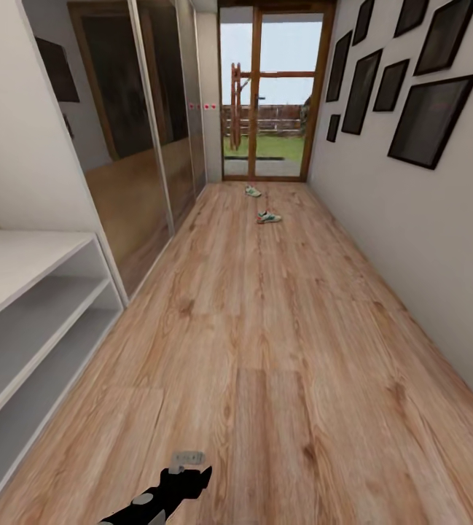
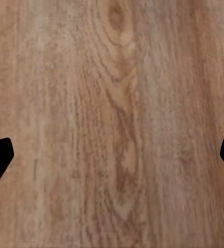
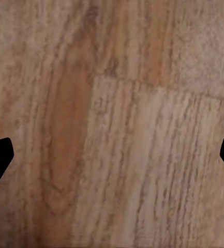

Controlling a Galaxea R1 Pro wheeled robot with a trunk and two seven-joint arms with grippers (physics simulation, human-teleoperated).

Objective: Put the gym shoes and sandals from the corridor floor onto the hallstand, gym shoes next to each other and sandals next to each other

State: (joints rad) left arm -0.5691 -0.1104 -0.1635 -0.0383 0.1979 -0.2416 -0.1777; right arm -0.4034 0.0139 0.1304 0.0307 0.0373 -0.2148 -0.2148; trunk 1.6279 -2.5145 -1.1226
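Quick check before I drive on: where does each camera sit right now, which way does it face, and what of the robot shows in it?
Head view: high up, facing down the corridor past the white open-shelved hallstand toward two white-green gym shoes; a black arm at the bottom edge.
Left wrist view: faces down at the light-brown wood-plank floor; left gripper fingertips wide apart.
Right wrist view: same floor, right gripper fingertips wide apart.
Shared: the floor.

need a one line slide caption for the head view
Corridor with two gym shoes on the wood floor near the glass door, white hallstand at left.
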